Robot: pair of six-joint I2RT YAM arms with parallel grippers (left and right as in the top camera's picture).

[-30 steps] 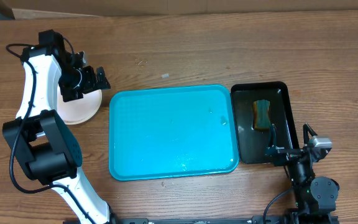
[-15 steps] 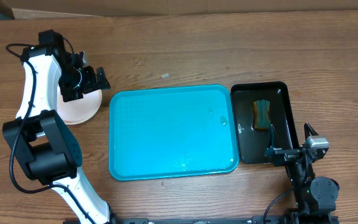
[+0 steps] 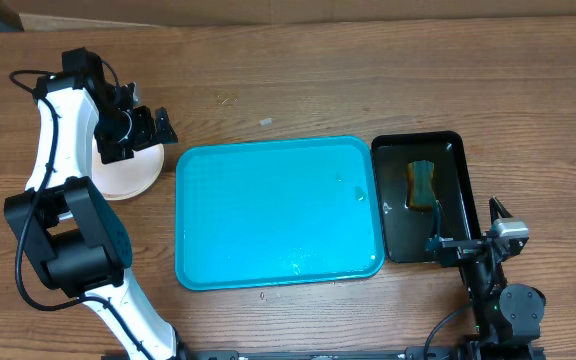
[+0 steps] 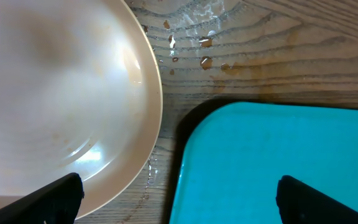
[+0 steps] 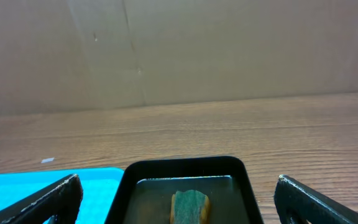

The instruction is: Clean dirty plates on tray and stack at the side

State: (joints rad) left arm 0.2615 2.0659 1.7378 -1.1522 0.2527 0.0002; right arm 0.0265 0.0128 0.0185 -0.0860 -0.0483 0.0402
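The turquoise tray [image 3: 278, 210] lies in the middle of the table with no plates on it, only a few wet spots. To its left a white plate [image 3: 133, 172] rests on the wood; I cannot tell how many plates lie under it. My left gripper [image 3: 160, 130] hovers over that plate's right edge, open and holding nothing. In the left wrist view the plate [image 4: 61, 99] fills the left, the tray [image 4: 278, 162] the right, and the left gripper [image 4: 179, 205] spans the gap between them. My right gripper [image 3: 465, 232] stands open near the front right.
A narrow black tray [image 3: 423, 195] with a yellow-green sponge [image 3: 423, 185] sits against the turquoise tray's right side; the right wrist view shows the sponge [image 5: 190, 205] in it. Water drops and crumbs [image 4: 197, 37] lie on the wood beyond the plate. A cardboard wall stands at the back.
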